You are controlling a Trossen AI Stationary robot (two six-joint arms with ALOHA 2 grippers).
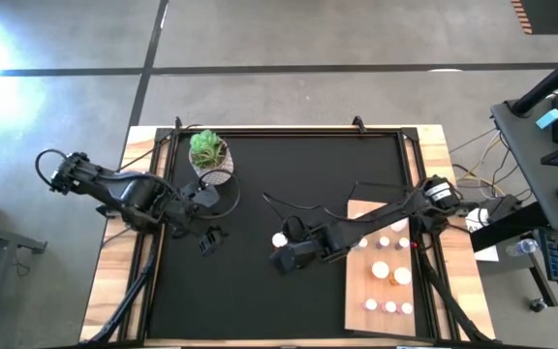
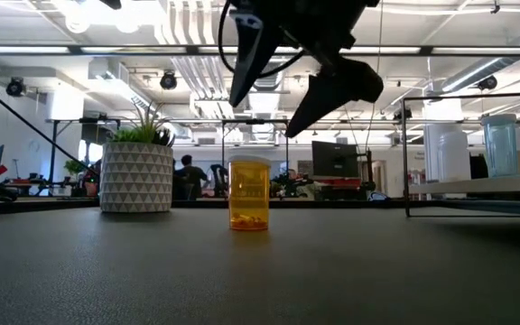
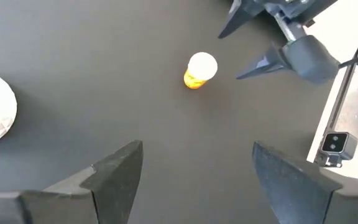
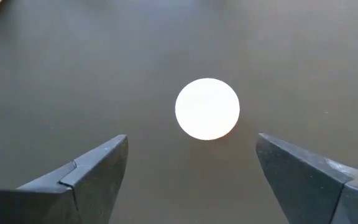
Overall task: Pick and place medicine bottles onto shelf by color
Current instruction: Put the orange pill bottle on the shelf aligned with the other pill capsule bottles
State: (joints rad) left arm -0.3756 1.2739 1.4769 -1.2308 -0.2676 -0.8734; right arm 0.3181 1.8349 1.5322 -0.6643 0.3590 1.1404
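One amber bottle left on the mat

The amber bottle point(image 1: 280, 239) stood alone on the black mat point(image 1: 260, 301); our right gripper point(image 1: 281, 254) hovered above it, jaws wide, empty. Several bottles point(image 1: 388, 273) already sat on the shelf point(image 1: 356, 301). Left gripper point(image 1: 209, 240) waited, gaping.

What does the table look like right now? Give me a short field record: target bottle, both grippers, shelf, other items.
target: amber-orange pill bottle with white cap, upright and alone on the black mat
right gripper: open, directly above the bottle's cap, not touching
left gripper: open, empty, waiting over the mat near the plant
shelf: pale wooden board at the mat's right side, already holding several small bottles
other: potted green plant in white patterned pot at the mat's far left
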